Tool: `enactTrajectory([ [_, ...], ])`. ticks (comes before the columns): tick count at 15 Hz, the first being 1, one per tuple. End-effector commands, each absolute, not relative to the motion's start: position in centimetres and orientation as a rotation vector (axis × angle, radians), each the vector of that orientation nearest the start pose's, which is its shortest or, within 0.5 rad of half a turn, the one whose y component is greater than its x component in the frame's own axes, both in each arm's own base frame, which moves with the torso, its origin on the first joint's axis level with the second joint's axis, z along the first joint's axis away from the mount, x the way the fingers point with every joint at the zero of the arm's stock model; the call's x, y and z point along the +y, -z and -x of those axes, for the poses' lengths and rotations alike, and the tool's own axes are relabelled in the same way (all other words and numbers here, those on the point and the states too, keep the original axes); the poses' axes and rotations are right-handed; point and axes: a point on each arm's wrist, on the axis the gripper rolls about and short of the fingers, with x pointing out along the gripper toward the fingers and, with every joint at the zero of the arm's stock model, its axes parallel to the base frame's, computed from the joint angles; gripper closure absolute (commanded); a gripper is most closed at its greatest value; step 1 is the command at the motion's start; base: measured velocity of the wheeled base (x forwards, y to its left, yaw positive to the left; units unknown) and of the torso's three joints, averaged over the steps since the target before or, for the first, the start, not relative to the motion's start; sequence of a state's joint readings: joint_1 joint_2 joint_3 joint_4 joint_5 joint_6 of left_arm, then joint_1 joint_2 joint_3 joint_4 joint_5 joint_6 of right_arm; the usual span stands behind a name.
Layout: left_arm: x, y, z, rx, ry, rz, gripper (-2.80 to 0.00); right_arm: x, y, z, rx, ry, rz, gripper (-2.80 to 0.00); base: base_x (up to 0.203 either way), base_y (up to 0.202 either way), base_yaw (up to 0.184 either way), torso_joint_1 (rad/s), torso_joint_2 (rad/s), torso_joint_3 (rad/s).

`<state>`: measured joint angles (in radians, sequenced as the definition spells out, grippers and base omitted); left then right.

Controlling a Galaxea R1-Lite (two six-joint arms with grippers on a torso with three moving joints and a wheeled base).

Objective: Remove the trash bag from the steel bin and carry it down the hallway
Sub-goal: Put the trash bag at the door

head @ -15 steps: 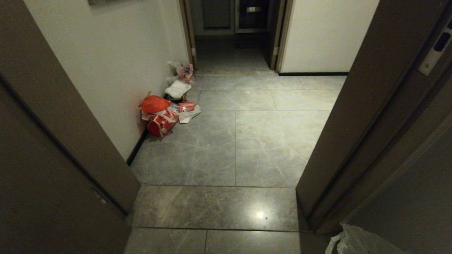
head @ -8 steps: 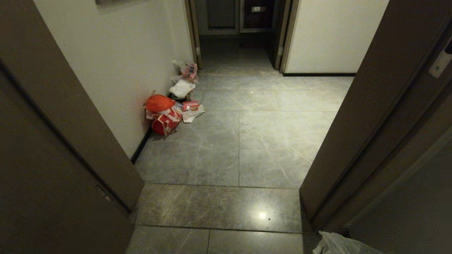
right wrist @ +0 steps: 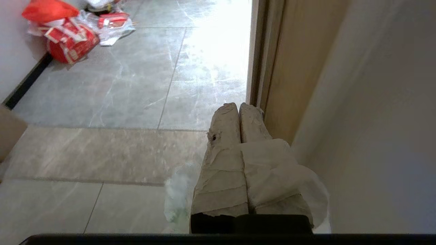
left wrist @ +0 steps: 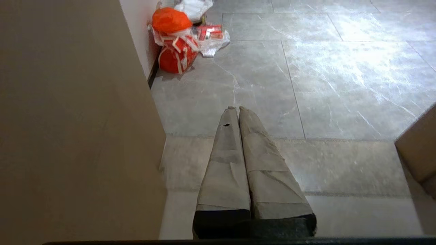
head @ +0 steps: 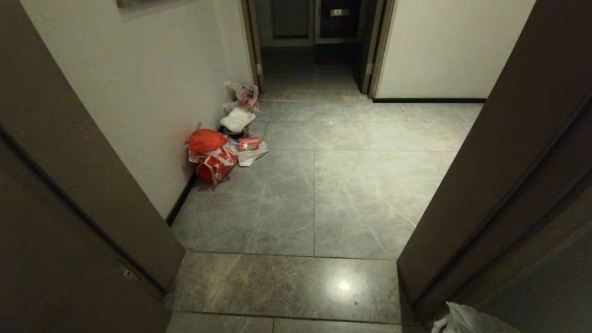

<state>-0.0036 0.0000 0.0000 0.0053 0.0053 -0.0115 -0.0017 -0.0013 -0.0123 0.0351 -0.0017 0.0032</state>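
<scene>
— Grey marbled tiles [head: 286, 199] of the hallway lie ahead, between two dark brown door frames; cream walls on both sides. Where is the trash bag?

— Low on the near right: the trash bag [right wrist: 178, 194] hangs at the right gripper [right wrist: 238, 108], whose taped fingers are pressed together on its thin whitish plastic. In the head view only a crinkled corner [head: 462, 319] shows.

— And the left gripper?

— The left gripper [left wrist: 237, 109] is pressed together too, with nothing in it, held over the floor.

— How far is the task?

— The steel bin is not in view, and the bag is already in the grip, so I judge the removal done. What is left is the carrying down the passage (most of the tiles are still ahead).

— Any writing?

— A pile of rubbish by the left wall, with a red bag [head: 206, 140] and a red-and-white printed bag [head: 213, 166]; the print is too small to read.
</scene>
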Motion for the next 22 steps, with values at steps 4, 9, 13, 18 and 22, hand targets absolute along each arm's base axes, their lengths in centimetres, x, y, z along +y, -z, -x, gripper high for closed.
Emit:
enactTrajectory([
  [4,0.02,-7.44,2.27,0.008,-0.003,0.012,0.00,0.00,-7.52,2.39,0.021,0.003,-0.003,0.00,0.193,0.000,0.000,0.002,0.00,0.002],
  [9,0.02,-7.44,2.27,0.008,-0.003,0.012,0.00,0.00,-7.52,2.39,0.021,0.003,-0.003,0.00,0.137,0.000,0.001,0.005,0.00,0.001],
  [13,0.02,-7.44,2.27,0.008,-0.003,0.012,0.00,0.00,-7.52,2.39,0.021,0.003,-0.003,0.00,0.000,0.000,0.000,0.000,0.00,0.000],
  [18,0.02,-7.44,2.27,0.008,-0.003,0.012,0.00,0.00,-7.52,2.39,0.021,0.003,-0.003,0.00,0.002,0.092,-0.002,0.000,0.00,0.001],
  [22,0.02,-7.44,2.27,0.008,-0.003,0.012,0.00,0.00,-7.52,2.39,0.021,0.003,-0.003,0.00,0.000,0.164,0.004,0.002,0.00,0.001],
])
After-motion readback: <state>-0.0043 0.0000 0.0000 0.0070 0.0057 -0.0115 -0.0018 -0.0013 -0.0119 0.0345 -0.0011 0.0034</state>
